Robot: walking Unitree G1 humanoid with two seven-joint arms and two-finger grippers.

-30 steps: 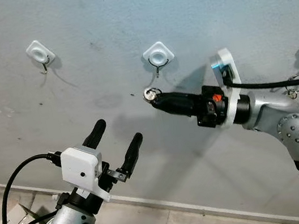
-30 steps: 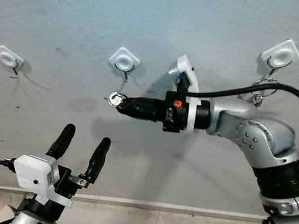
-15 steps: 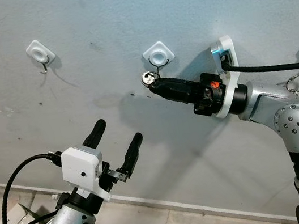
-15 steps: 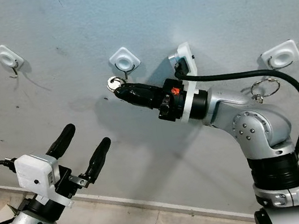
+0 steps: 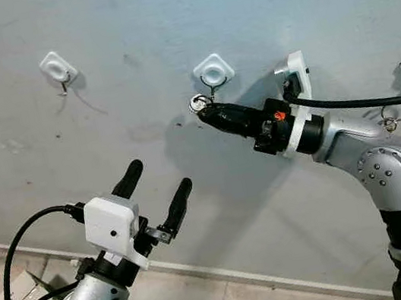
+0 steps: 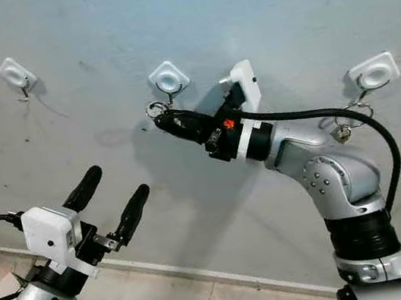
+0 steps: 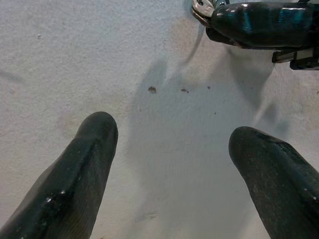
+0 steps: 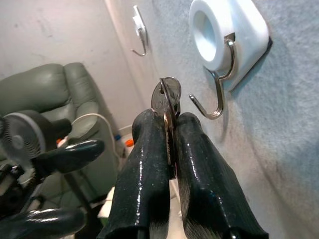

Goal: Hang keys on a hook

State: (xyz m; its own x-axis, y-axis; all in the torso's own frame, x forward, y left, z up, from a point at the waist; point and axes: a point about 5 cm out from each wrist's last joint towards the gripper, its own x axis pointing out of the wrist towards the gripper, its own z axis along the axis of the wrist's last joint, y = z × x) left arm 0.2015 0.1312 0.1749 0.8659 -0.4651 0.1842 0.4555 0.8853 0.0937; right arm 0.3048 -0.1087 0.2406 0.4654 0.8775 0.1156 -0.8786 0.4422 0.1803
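From the head views, the right gripper (image 5: 200,108) has moved toward the wall hook (image 5: 212,83), pinching the keys (image 5: 197,104) just below its wire. Its wrist view shows the hook (image 8: 214,97) beside the keys, seemingly not threaded. The left gripper (image 5: 157,187) hangs spread wide, empty.

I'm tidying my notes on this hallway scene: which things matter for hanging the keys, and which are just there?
Job:
keys
middle hook
right hand, shut on the keys

Just there:
left hook
right hook with a ring
left hand, open
armchair
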